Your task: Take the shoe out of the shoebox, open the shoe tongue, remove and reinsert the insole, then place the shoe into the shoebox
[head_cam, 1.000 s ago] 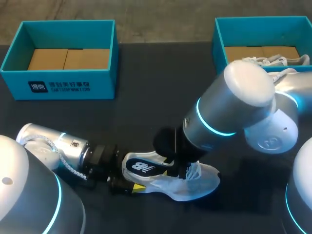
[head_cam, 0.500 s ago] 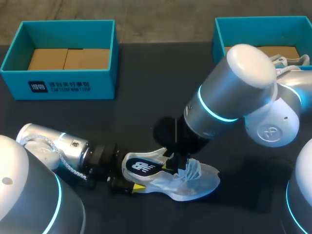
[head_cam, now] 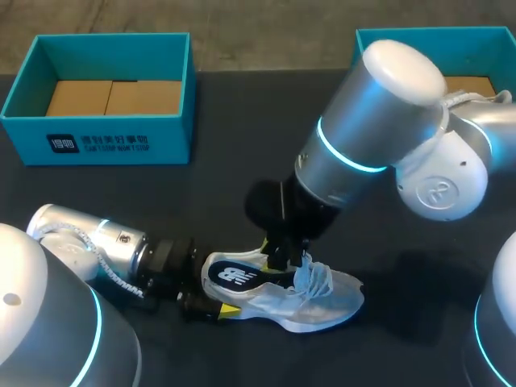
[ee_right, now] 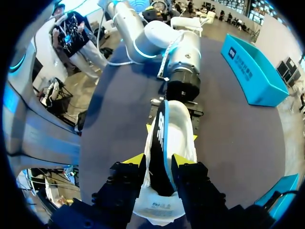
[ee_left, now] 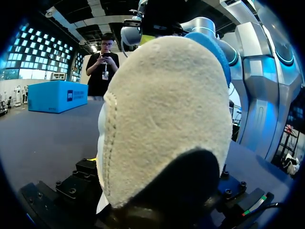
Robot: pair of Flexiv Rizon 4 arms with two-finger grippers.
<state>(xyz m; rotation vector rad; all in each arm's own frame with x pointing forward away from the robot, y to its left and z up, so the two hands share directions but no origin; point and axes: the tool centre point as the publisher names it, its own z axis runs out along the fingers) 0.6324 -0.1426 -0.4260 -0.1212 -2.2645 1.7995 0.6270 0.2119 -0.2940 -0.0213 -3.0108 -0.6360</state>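
Dark matte table point(head_cam: 242, 121) under even light.

Keeps left arm point(head_cam: 89, 242) low and level, with left gripper point(ee_right: 171, 132) clamped on the heel of the shoe point(head_cam: 322, 302). Angles right arm point(head_cam: 363, 153) steeply down, right gripper point(ee_right: 159, 160) pinching the insole point(head_cam: 232, 276) between narrow fingers.

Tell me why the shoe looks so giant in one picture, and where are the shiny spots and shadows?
Left wrist view: the white mesh shoe sits right against the camera, so its heel fills the picture. Head view: light makes a bright patch on the silver right arm, and a faint shadow lies on the dark table beside the shoe.
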